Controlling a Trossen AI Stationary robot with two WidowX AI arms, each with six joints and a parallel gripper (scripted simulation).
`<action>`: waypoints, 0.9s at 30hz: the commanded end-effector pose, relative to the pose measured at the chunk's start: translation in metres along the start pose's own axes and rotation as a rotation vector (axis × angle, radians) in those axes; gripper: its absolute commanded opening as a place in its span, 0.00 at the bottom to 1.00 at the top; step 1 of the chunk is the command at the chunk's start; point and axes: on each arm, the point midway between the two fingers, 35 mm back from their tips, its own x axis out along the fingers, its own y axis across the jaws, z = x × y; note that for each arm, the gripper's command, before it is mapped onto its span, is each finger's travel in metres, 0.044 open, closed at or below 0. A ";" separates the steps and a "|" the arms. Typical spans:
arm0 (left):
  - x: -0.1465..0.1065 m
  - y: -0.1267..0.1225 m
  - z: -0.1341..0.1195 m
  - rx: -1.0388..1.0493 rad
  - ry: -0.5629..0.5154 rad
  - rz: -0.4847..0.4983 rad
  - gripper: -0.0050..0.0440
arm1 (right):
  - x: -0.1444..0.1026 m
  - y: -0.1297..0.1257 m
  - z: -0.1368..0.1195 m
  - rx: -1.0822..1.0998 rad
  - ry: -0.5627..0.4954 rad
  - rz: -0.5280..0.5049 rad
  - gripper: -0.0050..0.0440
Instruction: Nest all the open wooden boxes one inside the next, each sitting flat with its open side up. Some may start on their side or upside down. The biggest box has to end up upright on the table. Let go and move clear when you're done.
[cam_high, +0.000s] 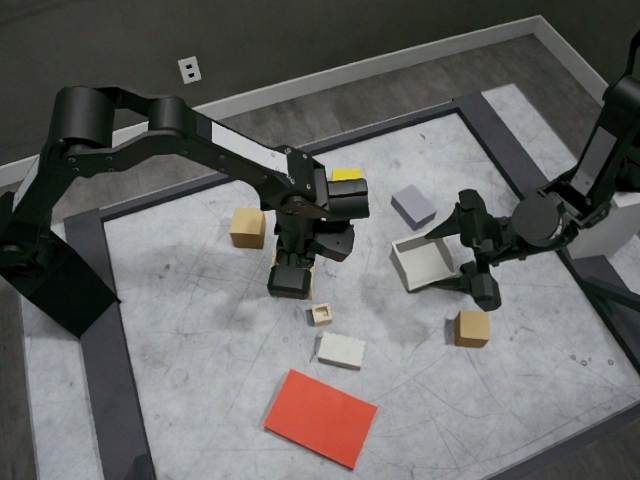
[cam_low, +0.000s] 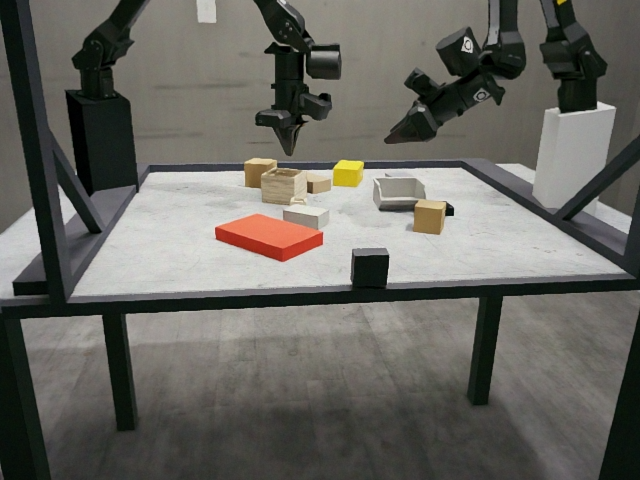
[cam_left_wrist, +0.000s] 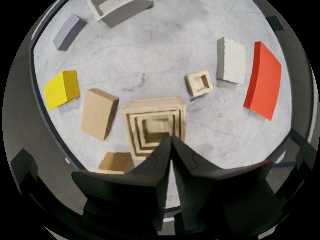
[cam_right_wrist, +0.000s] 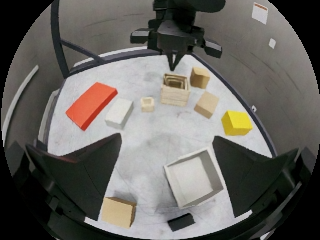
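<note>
A stack of nested open wooden boxes (cam_low: 282, 184) stands upright on the table, open side up. It also shows in the left wrist view (cam_left_wrist: 155, 124). In the top view my left arm hides most of it. My left gripper (cam_low: 288, 139) is shut and empty, hanging a little above the stack. A tiny open wooden box (cam_high: 321, 313) sits upright by itself just in front of the stack. A pale grey open box (cam_high: 422, 259) sits open side up to the right. My right gripper (cam_low: 403, 131) is open and empty, high above the grey box.
Solid blocks lie around: a tan cube (cam_high: 248, 227), a second tan cube (cam_high: 471, 328), a yellow block (cam_high: 346, 174), a lilac block (cam_high: 412, 206), a white block (cam_high: 340, 350) and a red slab (cam_high: 320, 417). A black cube (cam_low: 369, 267) sits at the front edge.
</note>
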 end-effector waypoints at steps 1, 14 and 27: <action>-0.003 -0.003 0.013 -0.030 -0.026 0.011 0.00 | 0.007 0.004 0.007 0.025 0.055 0.019 0.92; 0.011 -0.018 0.028 -0.136 -0.027 0.008 0.00 | 0.011 0.002 -0.006 0.056 0.326 0.045 0.92; 0.025 -0.033 0.042 -0.239 -0.029 0.006 0.00 | -0.011 -0.010 -0.016 0.125 0.630 0.032 0.92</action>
